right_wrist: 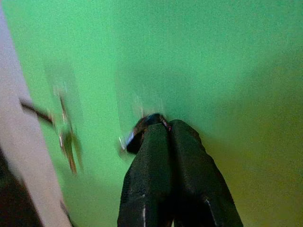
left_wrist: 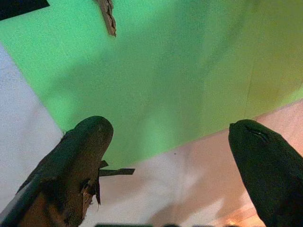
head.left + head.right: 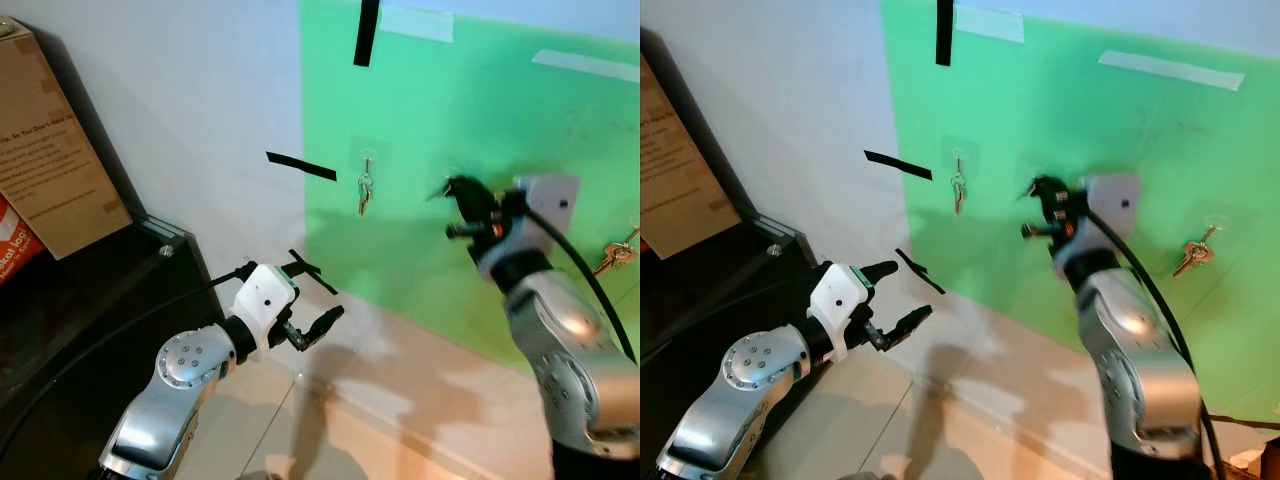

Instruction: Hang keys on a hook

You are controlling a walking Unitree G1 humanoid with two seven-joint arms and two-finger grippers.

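A green board on the wall carries clear hooks. One bunch of keys hangs from the left hook, and another bunch hangs at the far right. Between them my right gripper is raised against the board, shut on a small dark key ring that touches the green surface; motion blurs the middle hook there. Lower left, away from the board, my left gripper is open and holds nothing.
A cardboard box stands on a dark cabinet at the left. Black tape strips cross the white wall and the board's top edge. Pale floor tiles lie below the board.
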